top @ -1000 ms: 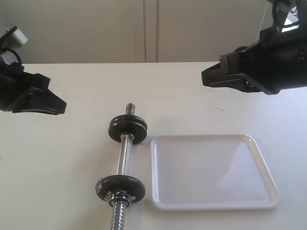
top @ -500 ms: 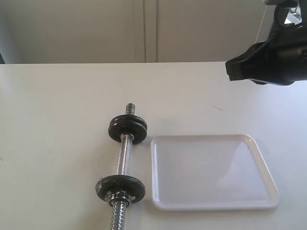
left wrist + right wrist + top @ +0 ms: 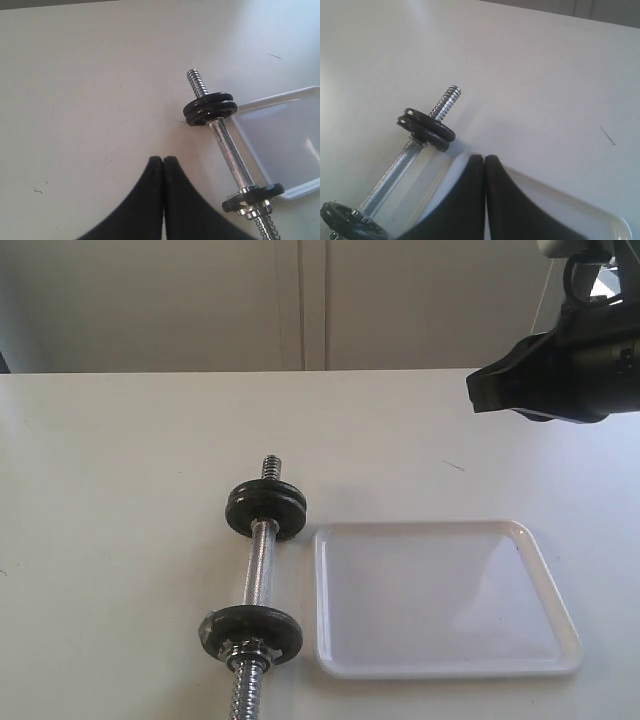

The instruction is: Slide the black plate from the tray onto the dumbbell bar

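Since no collar shows outside the far pair of discs, the likeliest trouble is the black plate (image 3: 266, 510) working back off along the bare threaded stub. A nudge to the dumbbell bar (image 3: 260, 570), or a tilt of it toward the far end, would do that. The bar rests on its round discs, so I judge it could also roll on the tabletop (image 3: 120, 490) if it were bumped from the side. It lies just beside the left rim of the tray (image 3: 430, 600), which holds nothing.

The wrist views show two discs stacked face to face at the far end. I take the black plate to be one of these, probably the outer one, though I cannot tell for sure. A single disc (image 3: 250, 632) sits at the near end with a chrome nut against it.

The right end effector (image 3: 480, 392) hangs at the far right, its fingers pressed together and holding nothing. The plate lies well apart from it, to the left and nearer. The left end effector (image 3: 163, 159) is outside the exterior view. Its fingers are likewise pressed together and empty, and the plate is well apart from its tips.
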Action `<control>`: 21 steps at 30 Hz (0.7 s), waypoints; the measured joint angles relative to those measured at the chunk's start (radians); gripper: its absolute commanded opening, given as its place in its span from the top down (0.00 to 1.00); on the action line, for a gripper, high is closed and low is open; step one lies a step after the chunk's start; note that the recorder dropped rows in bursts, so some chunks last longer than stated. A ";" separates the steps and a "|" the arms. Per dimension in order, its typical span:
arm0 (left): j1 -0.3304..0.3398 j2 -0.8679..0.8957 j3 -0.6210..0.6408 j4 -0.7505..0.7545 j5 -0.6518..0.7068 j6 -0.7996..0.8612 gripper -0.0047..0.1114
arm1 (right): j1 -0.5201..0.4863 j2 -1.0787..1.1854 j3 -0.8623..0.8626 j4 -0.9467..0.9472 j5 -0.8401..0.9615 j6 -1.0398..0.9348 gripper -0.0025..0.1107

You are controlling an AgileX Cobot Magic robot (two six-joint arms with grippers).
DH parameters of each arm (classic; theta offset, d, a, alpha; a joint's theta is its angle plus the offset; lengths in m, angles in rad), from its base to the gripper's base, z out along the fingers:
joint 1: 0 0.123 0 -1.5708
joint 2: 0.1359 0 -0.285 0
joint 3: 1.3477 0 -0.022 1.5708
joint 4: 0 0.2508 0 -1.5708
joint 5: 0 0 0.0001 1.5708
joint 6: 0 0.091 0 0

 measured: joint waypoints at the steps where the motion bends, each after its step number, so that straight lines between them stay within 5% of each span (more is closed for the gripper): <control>1: 0.000 0.000 0.000 0.000 0.000 0.000 0.96 | 0.000 0.000 0.000 0.000 0.000 0.000 0.98; 21: 0.000 -0.133 0.001 0.004 -0.001 0.000 0.96 | 0.000 0.000 0.000 0.000 0.000 -0.002 0.98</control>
